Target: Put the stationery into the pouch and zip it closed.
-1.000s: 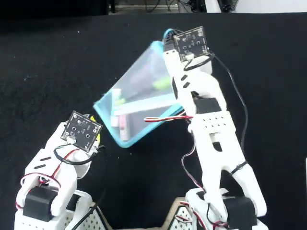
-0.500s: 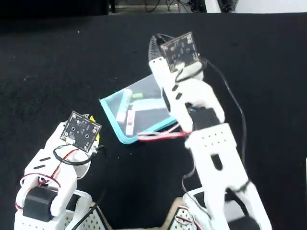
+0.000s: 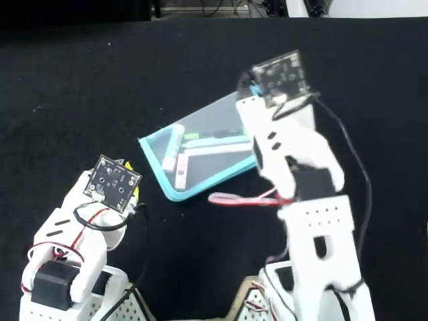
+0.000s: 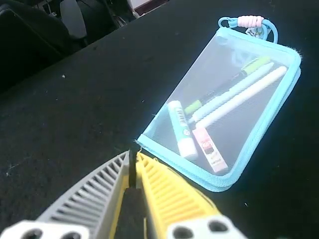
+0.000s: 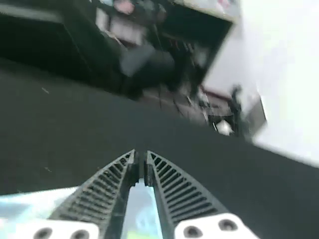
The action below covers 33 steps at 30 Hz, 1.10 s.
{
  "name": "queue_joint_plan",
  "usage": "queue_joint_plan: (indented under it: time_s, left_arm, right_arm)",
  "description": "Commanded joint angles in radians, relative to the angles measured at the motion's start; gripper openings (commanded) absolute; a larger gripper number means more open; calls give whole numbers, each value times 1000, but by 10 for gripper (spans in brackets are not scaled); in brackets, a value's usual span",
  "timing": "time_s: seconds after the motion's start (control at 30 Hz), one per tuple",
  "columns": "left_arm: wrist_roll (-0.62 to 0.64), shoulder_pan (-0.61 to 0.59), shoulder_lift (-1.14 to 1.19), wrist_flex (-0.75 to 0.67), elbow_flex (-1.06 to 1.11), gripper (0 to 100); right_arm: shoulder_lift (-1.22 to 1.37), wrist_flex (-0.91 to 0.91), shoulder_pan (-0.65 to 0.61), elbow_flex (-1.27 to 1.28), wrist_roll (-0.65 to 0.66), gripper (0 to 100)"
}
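The clear pouch (image 3: 200, 157) with a blue edge lies flat on the black table. Inside it are a glue stick (image 4: 180, 130), a pink eraser (image 4: 208, 153) and several pens (image 4: 244, 92). Its zipper pull with a pink loop (image 4: 249, 21) rests at the far end, with nothing holding it. My left gripper (image 4: 133, 155) is shut and empty, its tips just short of the pouch's (image 4: 234, 114) near corner. My right gripper (image 5: 140, 158) is shut with nothing in it, raised over the pouch (image 5: 141, 211) at its far end. The right arm's wrist (image 3: 281, 80) covers that end from above.
The black table (image 3: 80, 87) spreads wide to the left of and beyond the pouch. The left arm (image 3: 110, 184) sits low at the front left. The table's far edge (image 3: 200, 19) borders a cluttered room.
A second ago the pouch was tipped up under the right arm; it now lies flat, shifted toward the front. The right arm has swung slightly right and toward the front. The left arm has not moved.
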Motion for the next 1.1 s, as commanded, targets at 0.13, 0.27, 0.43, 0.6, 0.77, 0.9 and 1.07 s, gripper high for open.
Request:
queue_joint_plan:
  time_s: [0.13,0.27,0.43,0.6,0.77,0.9,1.07]
  left_arm:
    - [0,5,5,5,-16,30]
    - [0,5,5,5,-16,30]
    - [0,5,5,5,-16,30]
    - [0,5,5,0,15,30]
    - [-2,5,5,-2,21,30]
    - [-2,5,5,-3,21,30]
    - [-2,5,5,-3,19,30]
  right_arm:
    - [357,0,84,-154,-8,158]
    - [558,0,91,-285,0,168]
    - [785,2,92,-458,0,170]
    - [960,8,121,-604,0,170]
    - [1059,9,167,-667,0,170]
    - [1084,68,175,-671,68,170]
    - [1090,92,169,-671,166,170]
